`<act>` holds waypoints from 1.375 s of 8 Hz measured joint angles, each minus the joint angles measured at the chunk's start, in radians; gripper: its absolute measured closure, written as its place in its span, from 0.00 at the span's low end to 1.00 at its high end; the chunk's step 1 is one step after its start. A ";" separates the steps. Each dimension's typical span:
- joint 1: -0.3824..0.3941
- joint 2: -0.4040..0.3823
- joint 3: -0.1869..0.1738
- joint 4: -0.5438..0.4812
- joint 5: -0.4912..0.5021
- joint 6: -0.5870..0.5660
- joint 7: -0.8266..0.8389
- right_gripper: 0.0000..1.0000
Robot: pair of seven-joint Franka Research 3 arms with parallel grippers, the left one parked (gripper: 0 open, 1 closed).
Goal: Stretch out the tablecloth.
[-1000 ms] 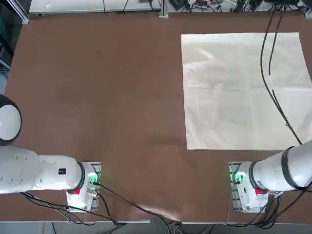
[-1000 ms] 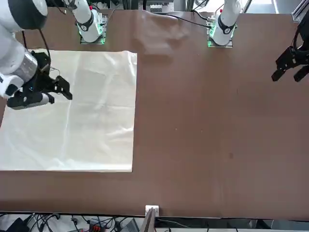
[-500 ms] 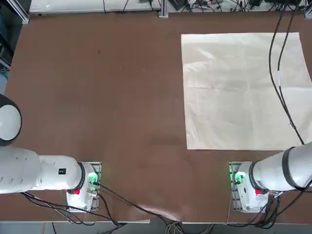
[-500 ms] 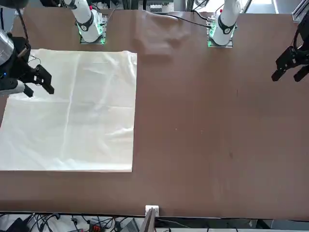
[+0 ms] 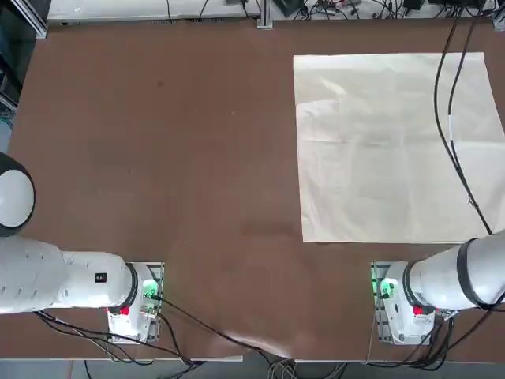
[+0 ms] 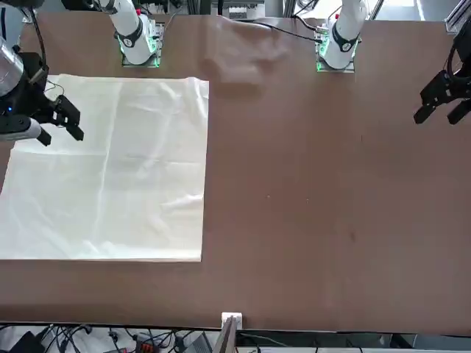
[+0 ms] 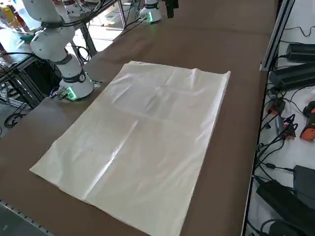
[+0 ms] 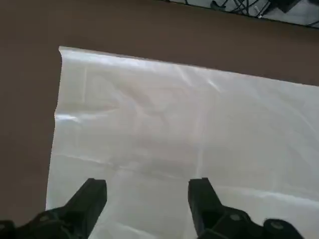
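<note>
Near the robot, beyond the right arm's base [image 5: 390, 304], the right gripper [image 8: 147, 186], raised above the near part of the tablecloth [image 7: 142, 142], with jaws wide apart and nothing between them. Below and further out, the tablecloth, lying almost flat on the robot's right part of the table [image 5: 181, 158], with faint creases and slight waves along the edge. Stretching, by judgement, nearly complete; only checking or a small last correction probably needed. For good work, first compare near edge with far edge, and keep the gripper high during any travel, so as not to drag the thin fabric. In case of correction, take only a little fabric close to a corner, pull slowly outward and low, then open fully before lifting. Better not to press hard on the creases, for fear of shifting the whole sheet. In count, from near to far: one right gripper, with two fingers; one tablecloth, in single piece; one table; beyond the far edge, one orange-and-black tool [image 7: 309, 129].
</note>
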 joint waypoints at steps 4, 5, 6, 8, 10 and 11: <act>0.015 0.000 0.001 0.000 0.000 -0.013 0.000 0.00; 0.015 0.000 0.001 0.000 -0.001 -0.016 0.000 0.00; 0.015 0.000 0.001 0.000 -0.001 -0.017 0.000 0.00; 0.015 0.001 0.001 0.000 -0.002 -0.018 0.000 0.00; 0.015 0.002 0.001 0.000 -0.002 -0.019 0.000 0.00; 0.015 0.002 0.001 0.000 -0.002 -0.022 0.000 0.00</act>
